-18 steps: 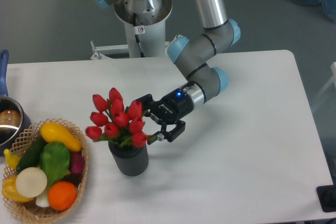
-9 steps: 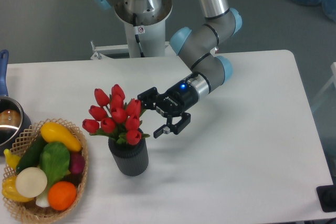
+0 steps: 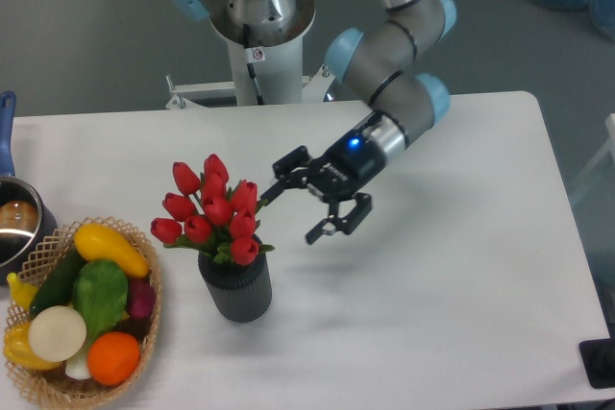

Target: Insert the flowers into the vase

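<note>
The flowers are seen standing in the vase, their red heads bunched above its mouth and leaning a little toward the left, with green leaves showing at the rim. The vase is set upright on the white table, near the front edge and just to the right of a wicker basket filled with fruit and vegetables. A metal pot is partly cut off at the left edge. The gripper is held in the air to the right of the blooms, close to them but apart; its fingers are spread wide and nothing is held between them. The insertion is judged to be done, since the bunch is supported by the vase alone. Only the clearing of the arm from the bouquet appears to be left.
</note>
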Available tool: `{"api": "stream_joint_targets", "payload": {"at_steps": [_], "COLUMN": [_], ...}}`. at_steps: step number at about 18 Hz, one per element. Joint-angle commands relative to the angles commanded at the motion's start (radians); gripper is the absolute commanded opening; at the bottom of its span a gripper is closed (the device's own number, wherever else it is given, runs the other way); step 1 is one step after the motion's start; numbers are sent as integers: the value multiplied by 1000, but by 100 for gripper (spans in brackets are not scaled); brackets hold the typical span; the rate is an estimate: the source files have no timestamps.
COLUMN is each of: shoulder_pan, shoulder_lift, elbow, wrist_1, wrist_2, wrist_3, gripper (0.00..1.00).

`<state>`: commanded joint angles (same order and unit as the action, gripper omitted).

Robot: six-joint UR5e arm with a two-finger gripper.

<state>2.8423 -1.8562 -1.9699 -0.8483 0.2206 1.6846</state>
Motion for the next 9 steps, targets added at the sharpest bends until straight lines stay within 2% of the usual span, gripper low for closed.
{"api": "stream_joint_targets", "payload": {"at_steps": [2, 5, 9], "shoulder_pan": [31, 78, 103], "shoulder_lift": [26, 81, 130], "elbow": [34, 69, 132], "wrist_1": [0, -3, -9], "wrist_2": [74, 242, 449], "wrist_3": [-32, -42, -108], "gripper": [100, 100, 100]}}
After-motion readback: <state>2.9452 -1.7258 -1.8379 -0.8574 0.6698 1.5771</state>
